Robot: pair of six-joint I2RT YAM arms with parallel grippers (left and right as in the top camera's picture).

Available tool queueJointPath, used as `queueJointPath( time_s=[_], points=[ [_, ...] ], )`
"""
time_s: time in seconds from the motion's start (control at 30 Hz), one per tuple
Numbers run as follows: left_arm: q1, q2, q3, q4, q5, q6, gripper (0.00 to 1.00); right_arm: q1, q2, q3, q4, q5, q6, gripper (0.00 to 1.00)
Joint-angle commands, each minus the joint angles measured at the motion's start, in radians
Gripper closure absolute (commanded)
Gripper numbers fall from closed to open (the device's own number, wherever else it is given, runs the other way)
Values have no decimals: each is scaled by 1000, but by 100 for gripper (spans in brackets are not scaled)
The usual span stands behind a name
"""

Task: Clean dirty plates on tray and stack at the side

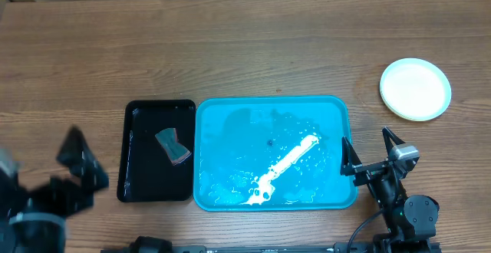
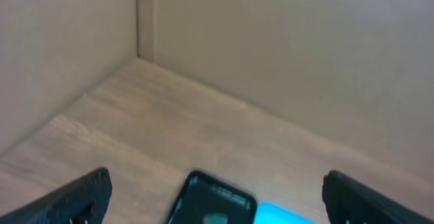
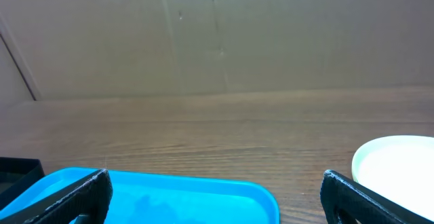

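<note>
- Underneath everything, wooden table (image 1: 245, 46).
- At its middle, large blue tray (image 1: 230, 123), wet-looking, with a white streak (image 1: 288, 161) slanting across its floor.
- Just beside the blue tray's left edge, smaller black tray (image 1: 142, 176).
- Far right on bare wood, well apart from the blue tray, plates (image 1: 415, 89): whitish centre, pale yellow-green rim, only the top one showing, count unclear.
- By the blue tray's near right corner, right gripper (image 1: 365, 135), fingers spread wide, gripping nothing.
- Near left, blurred, left gripper (image 2: 215, 175), spread equally wide, likewise empty.
- Inside the black tray, a crumpled sponge (image 1: 173, 146).
</note>
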Motion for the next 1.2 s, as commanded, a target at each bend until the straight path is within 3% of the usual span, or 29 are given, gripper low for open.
queueJointPath(
  time_s=[0.0, 0.3, 0.5, 0.63, 0.8, 1.17],
  points=[
    [78, -51, -150, 147, 119, 27, 0, 6, -9, -11, 5, 11, 0, 0],
    [138, -301, -798, 880, 343, 38, 0, 6, -9, -11, 5, 11, 0, 0],
    [171, -509, -1183, 1199, 418, 38, 0, 6, -9, -11, 5, 11, 0, 0],
    [193, -657, -1374, 1313, 432, 38, 0, 6, -9, -11, 5, 11, 0, 0],
    [209, -789, -1511, 1331, 431, 22, 0, 6, -9, -11, 5, 11, 0, 0],
    [209, -816, -1677, 1452, 431, 22, 0, 6, -9, -11, 5, 11, 0, 0]
  ],
)
